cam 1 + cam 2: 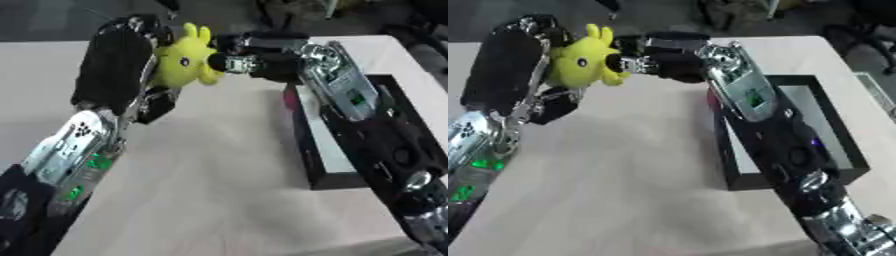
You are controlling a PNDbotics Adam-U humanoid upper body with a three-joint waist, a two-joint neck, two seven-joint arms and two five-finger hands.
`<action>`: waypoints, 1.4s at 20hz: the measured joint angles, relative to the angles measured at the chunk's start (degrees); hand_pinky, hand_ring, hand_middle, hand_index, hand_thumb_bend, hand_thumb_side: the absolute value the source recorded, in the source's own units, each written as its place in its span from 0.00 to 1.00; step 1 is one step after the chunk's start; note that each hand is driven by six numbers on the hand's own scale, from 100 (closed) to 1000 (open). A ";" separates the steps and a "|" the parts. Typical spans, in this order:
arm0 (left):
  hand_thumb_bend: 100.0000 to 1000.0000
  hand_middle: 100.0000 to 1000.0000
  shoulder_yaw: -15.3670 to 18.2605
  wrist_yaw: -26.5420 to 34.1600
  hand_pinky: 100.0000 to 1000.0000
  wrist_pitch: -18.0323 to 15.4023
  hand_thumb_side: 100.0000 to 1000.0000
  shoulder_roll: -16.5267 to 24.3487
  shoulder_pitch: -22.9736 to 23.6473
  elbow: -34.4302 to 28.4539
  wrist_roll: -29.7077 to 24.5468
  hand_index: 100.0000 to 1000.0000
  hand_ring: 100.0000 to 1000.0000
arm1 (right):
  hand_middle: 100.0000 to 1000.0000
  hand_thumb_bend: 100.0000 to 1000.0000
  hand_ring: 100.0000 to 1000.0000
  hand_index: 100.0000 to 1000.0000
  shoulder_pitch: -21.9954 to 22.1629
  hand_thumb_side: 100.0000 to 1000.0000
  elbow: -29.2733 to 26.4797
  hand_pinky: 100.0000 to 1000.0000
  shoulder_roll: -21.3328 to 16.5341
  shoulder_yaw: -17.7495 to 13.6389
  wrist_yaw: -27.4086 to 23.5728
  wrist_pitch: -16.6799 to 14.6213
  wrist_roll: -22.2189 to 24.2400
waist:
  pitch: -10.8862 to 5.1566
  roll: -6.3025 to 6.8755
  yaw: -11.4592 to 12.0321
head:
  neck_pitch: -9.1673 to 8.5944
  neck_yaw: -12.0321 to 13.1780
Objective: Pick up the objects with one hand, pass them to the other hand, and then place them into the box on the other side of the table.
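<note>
Midair, yellow plush toy (184,62) (eared, dark eye) clasped by left hand (122,70), right hand (254,55) fingers closing on it too, black box (837,145) along table's (210,180) right edge.

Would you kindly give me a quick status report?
Left robot hand holds yellow plush toy. Right robot hand touching it, mid-handover. Black rectangular box at right, partly covered by the right arm.

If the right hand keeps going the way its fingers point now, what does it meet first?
The yellow plush toy: the right hand points left across the table straight at it, fingers apparently already at its side. Behind the toy is the left hand, holding it. Depth is uncertain.
</note>
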 measured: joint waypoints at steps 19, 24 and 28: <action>0.21 0.39 -0.61 -1.35 0.62 -0.22 0.00 -2.53 -0.90 0.38 -0.98 0.41 0.50 | 1.00 0.00 1.00 1.00 -0.54 0.74 0.23 1.00 0.06 0.34 0.06 0.69 0.50 | 0.00 -0.32 0.07 | 0.01 -0.25; 0.21 0.39 -0.76 -1.41 0.62 -0.69 0.00 -2.91 -1.08 0.37 -0.99 0.41 0.50 | 1.00 0.00 1.00 1.00 -1.01 0.77 0.59 1.00 0.11 0.48 0.06 1.21 0.46 | 0.00 -0.32 0.36 | 0.01 -0.42; 0.21 0.39 -0.86 -1.76 0.62 -0.95 0.00 -3.22 -1.35 0.26 -1.15 0.41 0.50 | 1.00 0.00 1.00 1.00 -1.05 0.79 0.92 1.00 0.30 0.68 0.06 2.00 0.53 | 0.00 -0.32 0.38 | 0.01 -0.43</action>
